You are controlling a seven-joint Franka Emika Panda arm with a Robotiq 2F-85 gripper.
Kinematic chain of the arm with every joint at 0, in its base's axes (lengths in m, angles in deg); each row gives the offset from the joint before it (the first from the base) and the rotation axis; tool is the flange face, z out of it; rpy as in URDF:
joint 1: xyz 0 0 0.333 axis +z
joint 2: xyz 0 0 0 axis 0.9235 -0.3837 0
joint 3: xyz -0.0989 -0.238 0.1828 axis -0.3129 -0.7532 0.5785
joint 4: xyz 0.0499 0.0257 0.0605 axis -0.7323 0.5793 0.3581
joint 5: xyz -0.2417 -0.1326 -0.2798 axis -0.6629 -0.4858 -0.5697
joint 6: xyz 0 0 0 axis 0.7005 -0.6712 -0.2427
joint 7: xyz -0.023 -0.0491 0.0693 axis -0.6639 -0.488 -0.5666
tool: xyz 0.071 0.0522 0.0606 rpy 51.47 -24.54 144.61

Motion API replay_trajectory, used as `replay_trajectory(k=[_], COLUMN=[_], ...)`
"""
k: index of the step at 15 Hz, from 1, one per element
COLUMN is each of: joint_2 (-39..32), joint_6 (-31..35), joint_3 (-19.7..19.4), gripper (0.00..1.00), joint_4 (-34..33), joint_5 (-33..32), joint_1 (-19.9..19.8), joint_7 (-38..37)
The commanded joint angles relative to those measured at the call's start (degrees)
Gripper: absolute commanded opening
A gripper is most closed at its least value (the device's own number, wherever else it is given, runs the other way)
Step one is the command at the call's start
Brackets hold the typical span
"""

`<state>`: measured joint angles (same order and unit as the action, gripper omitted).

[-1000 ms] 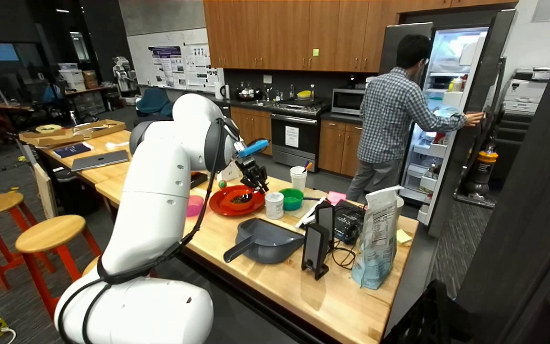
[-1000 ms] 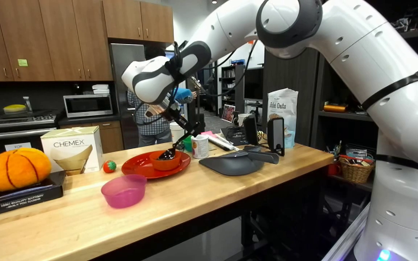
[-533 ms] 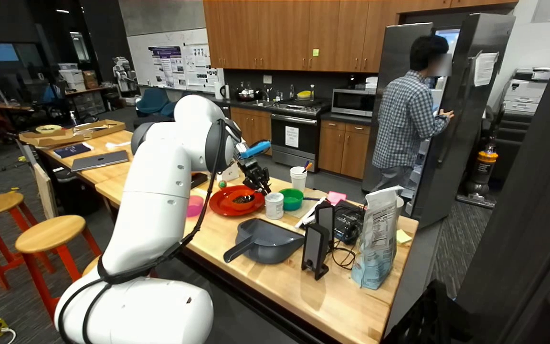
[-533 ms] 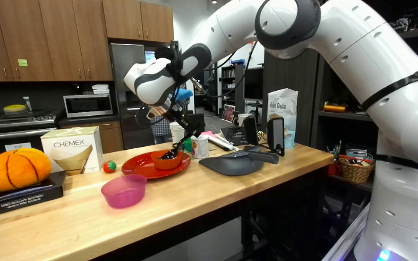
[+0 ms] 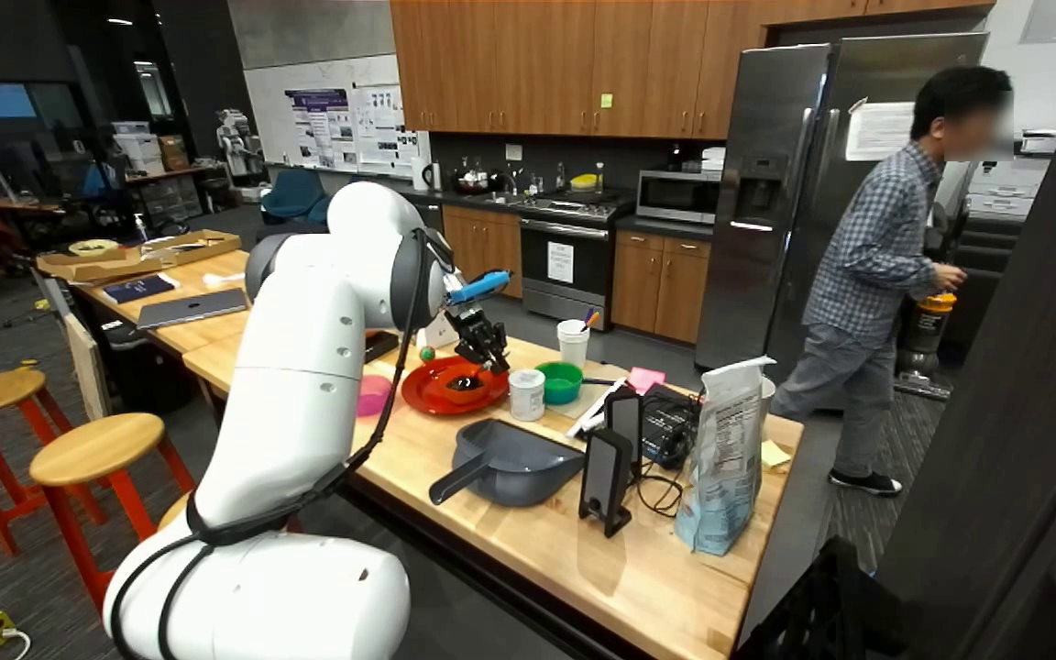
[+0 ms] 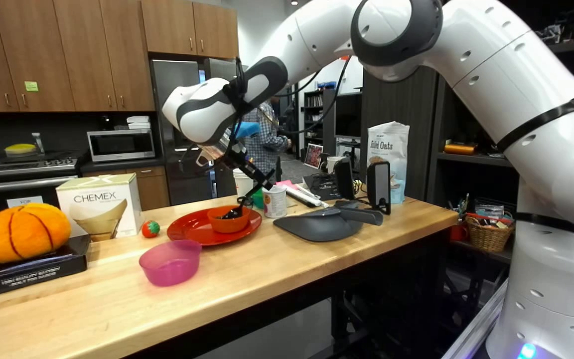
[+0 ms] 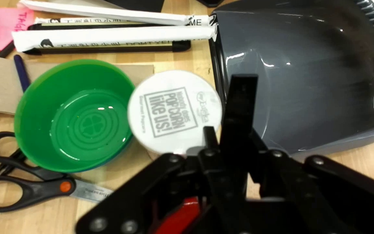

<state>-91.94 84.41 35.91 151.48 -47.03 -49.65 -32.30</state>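
My gripper [image 6: 262, 180] is shut on the handle of a black spoon [image 6: 253, 190], which slants down into a small orange bowl [image 6: 229, 227]. The spoon's head is in the bowl among dark contents. The bowl sits on a red plate [image 6: 186, 231], which also shows in an exterior view [image 5: 414, 392]. In the wrist view the dark handle [image 7: 239, 104] stands up between the fingers; the orange bowl is out of that view. A white can [image 7: 174, 107] stands beside the plate, close by the gripper, with a green bowl [image 7: 76, 113] next to it.
A grey dustpan [image 5: 514, 472], black speakers [image 5: 606, 472] and an oats bag [image 5: 725, 458] stand on the table. A pink bowl [image 6: 170, 264], toy strawberry [image 6: 150, 229] and Chemex box [image 6: 100, 207] are near the plate. Scissors [image 7: 28, 187] lie by the green bowl. A person [image 5: 876, 247] walks behind.
The gripper and spoon shift slightly one way and back, the spoon staying in the orange bowl. The bowl shifts a little on the plate. The person shuts the fridge and walks away from it.
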Motion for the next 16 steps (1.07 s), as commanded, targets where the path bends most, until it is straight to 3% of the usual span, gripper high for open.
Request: replay_trajectory(k=[1,16], joint_2=[0.36,-3.36], joint_6=[-1.09,-0.82], joint_3=[0.50,-3.20], gripper=[0.06,0.06], joint_4=[-1.14,-5.98], joint_5=[0.19,-2.30], joint_1=[0.23,-1.13], joint_7=[1.42,1.04])
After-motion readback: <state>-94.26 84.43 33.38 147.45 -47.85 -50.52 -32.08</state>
